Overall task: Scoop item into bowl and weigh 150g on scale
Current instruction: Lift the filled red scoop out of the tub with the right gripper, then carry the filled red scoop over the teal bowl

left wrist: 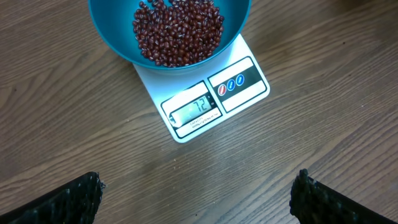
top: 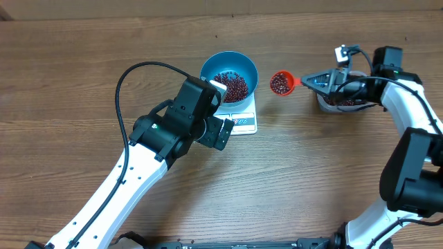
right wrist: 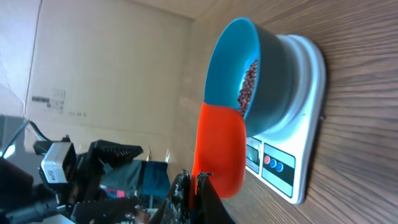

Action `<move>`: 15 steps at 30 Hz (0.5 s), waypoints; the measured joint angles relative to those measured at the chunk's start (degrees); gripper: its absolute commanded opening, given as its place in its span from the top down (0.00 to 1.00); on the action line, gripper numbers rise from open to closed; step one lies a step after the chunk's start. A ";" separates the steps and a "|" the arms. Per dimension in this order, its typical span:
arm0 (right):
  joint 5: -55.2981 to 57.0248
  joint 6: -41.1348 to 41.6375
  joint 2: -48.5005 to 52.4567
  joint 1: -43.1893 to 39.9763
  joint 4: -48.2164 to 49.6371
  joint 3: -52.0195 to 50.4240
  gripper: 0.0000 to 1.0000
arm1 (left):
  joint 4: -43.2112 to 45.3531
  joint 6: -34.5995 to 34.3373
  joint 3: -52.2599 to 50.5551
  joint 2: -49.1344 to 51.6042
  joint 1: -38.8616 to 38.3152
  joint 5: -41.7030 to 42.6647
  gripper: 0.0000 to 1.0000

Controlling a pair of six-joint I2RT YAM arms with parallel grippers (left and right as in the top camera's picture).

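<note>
Maroon beans (left wrist: 179, 31) lie heaped in the blue bowl (top: 239, 61), which sits on the white scale (left wrist: 152, 84). The left gripper (left wrist: 196, 202) hangs at the bowl's 7 o'clock with its jaws spread wide, holding nothing. At the bowl's 3 o'clock the right gripper (top: 304, 81), clamped tight, holds a red scoop (top: 281, 83) of beans, clear of the bowl
</note>
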 measured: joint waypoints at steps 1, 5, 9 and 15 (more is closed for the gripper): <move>0.00 0.00 0.00 0.37 0.24 0.00 0.96 | 0.00 0.00 0.00 0.00 0.00 0.00 0.00; -0.02 0.07 0.00 2.75 2.40 0.00 0.96 | 0.00 0.00 0.00 0.00 0.00 0.00 0.01; 0.04 0.11 0.00 4.92 5.18 0.00 0.96 | 0.00 0.00 0.00 0.00 0.00 0.00 0.01; 2.21 1.95 0.00 7.19 7.69 0.00 0.96 | 0.00 0.00 0.00 0.00 0.00 0.00 0.01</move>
